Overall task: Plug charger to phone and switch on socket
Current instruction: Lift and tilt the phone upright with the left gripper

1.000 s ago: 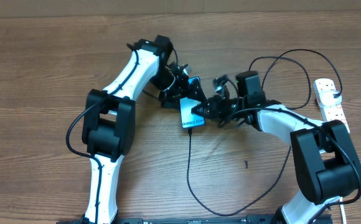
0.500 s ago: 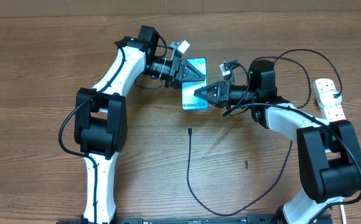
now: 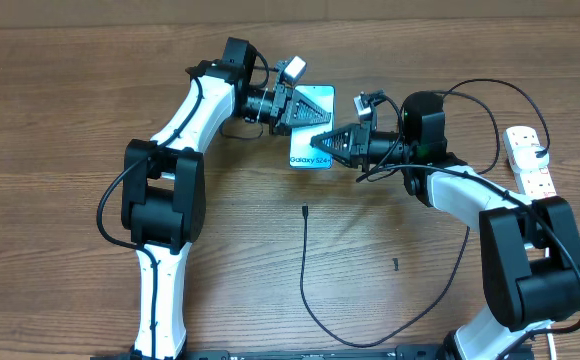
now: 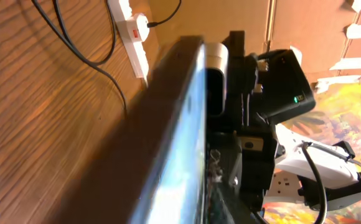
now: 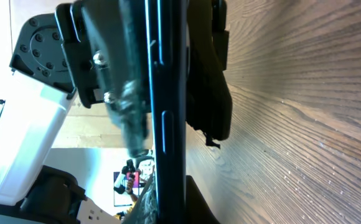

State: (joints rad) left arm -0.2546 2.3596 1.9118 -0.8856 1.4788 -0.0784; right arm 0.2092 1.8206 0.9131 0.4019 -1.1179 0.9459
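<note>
Gripped the phone from both sides, with no plugging-in yet.

Found the charger (image 3: 305, 212) lying loose on the table (image 3: 70, 120) nearest the bases, plug tip free and well apart from the phone. Noted the socket (image 3: 528, 160) off at the right edge, untouched. Further out, saw the phone (image 3: 308, 160) screen-up between two arms, with the right gripper (image 3: 322, 143) pinched fully closed on its lower right edge. Saw the left gripper (image 3: 300, 112) clamped on its upper left part, by the look of it. Judged the step as steadying the phone. Called next for one gripper to let go, fetch the plug tip and line it up with the port.
</note>
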